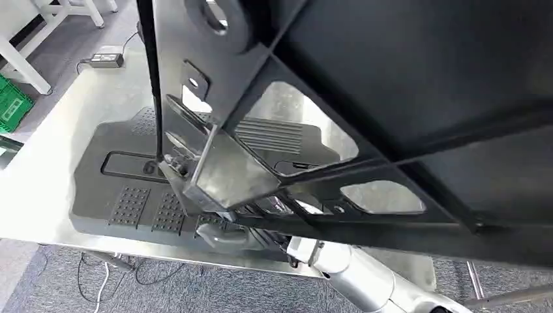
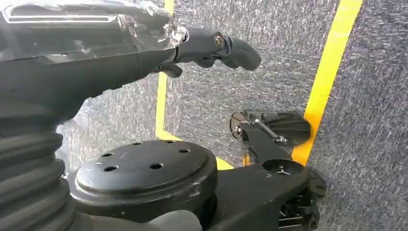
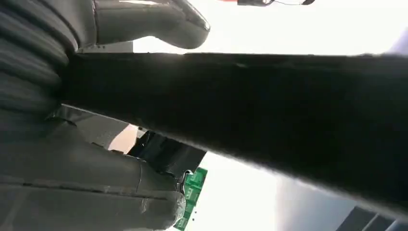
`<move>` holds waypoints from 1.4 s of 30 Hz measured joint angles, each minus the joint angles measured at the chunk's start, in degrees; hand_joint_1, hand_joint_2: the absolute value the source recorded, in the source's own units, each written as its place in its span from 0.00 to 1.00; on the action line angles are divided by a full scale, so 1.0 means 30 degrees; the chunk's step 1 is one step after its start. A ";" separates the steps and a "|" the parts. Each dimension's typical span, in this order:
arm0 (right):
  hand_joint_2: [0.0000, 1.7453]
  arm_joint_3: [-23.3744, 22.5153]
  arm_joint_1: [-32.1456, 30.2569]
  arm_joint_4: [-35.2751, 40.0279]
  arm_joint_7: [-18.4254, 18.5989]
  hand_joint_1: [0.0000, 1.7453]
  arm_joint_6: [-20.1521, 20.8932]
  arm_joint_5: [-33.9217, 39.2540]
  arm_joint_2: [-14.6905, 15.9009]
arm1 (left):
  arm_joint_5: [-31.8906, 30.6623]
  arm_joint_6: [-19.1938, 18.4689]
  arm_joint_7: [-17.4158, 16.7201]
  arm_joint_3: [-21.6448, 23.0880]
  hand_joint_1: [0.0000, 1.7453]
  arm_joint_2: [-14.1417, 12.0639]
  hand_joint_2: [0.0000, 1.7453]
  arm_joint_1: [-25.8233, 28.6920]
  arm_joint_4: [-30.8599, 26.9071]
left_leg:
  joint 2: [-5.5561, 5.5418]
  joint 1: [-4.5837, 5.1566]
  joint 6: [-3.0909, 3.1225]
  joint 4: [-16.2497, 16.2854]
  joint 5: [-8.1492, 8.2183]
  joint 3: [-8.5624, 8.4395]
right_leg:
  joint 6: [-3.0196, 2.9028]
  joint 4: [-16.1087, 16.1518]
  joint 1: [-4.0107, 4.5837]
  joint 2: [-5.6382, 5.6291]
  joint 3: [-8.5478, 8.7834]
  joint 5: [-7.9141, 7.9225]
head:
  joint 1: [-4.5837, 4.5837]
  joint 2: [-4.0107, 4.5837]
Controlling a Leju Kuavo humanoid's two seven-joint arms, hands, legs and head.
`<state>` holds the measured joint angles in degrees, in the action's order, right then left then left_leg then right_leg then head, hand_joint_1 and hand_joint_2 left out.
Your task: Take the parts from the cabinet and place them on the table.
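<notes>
Right hand [image 3: 96,144] grips black part [image 1: 417,85] above table [image 1: 52,163] bearing another black panel [image 1: 130,182].

Large black metal frame part with cut-out openings [image 1: 404,98]: above the counter [image 1: 72,130], nearest the camera. Flat black perforated plastic panel [image 1: 130,195]: on the counter, beneath the frame part. Green plastic crate [image 1: 12,107]: on the floor, left of the counter. Right robot hand [image 1: 225,236]: under the frame part's near edge.

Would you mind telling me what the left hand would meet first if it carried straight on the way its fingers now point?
Likely the grey carpet floor: the left hand hangs with nothing in it, and nothing shows beyond the fingers but floor and a yellow tape line. Depth is unclear.
</notes>
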<state>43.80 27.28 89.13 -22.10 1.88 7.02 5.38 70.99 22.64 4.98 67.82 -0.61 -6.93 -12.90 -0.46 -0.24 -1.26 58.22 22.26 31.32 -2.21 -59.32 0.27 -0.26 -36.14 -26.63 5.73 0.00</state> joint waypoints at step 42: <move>1.00 0.7818 1.1473 -1.7573 0.7504 1.00 -0.2615 -1.1934 -0.7818 | -0.1523 0.0845 0.0824 0.0780 0.00 0.0044 1.00 -0.1022 0.0000 | -0.0027 0.0010 -0.0291 -0.0220 -0.0096 -0.0076 | -0.0163 0.0033 0.0024 0.0031 0.0048 0.0069 | -0.2273 0.0000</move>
<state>67.25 61.70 36.41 0.42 -5.97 -28.79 -18.08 66.42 25.18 7.45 70.16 -0.48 -10.00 -12.90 -0.54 -0.21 -2.13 57.56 21.97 31.10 -2.70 -59.22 0.34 -0.17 -35.99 -26.42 -1.09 0.00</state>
